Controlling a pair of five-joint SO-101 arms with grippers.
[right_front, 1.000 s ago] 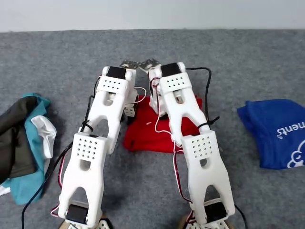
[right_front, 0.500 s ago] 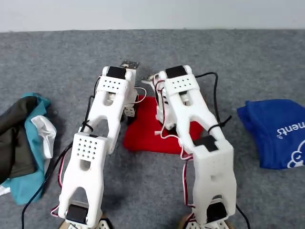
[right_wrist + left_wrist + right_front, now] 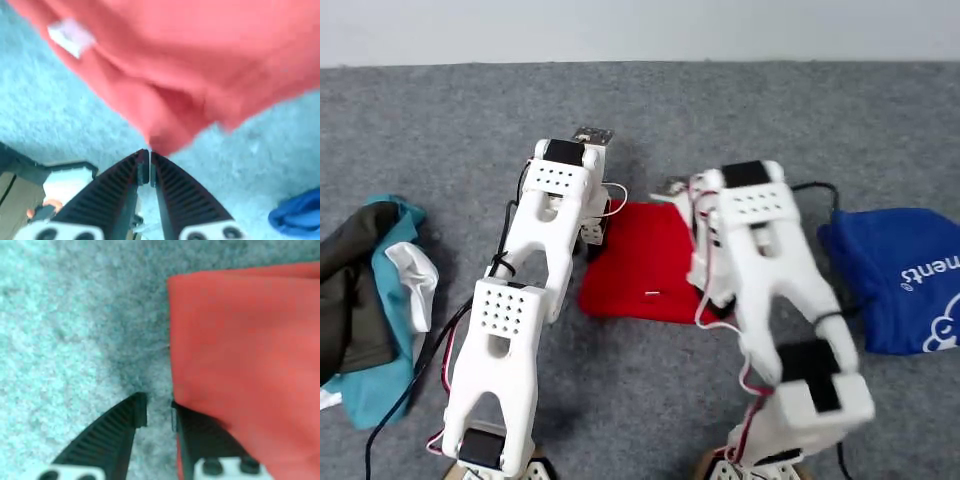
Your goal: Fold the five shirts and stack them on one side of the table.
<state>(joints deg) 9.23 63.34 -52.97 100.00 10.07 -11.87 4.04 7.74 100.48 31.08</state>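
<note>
Over the grey desk (image 3: pixel 440 120) the right fingers (image 3: pixel 117 187) are clenched on a corner of the red shirt (image 3: pixel 640 262), the left fingers (image 3: pixel 107 435) slightly parted at its edge.

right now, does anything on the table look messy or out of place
At the left edge of the table, a dark shirt, a teal shirt and a white shirt lie crumpled in one heap, unfolded, while the red shirt and blue shirt look folded.

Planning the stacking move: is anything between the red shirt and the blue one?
Nothing visible lies on the table between the red shirt and the blue shirt. The right arm stands over that gap.
</note>
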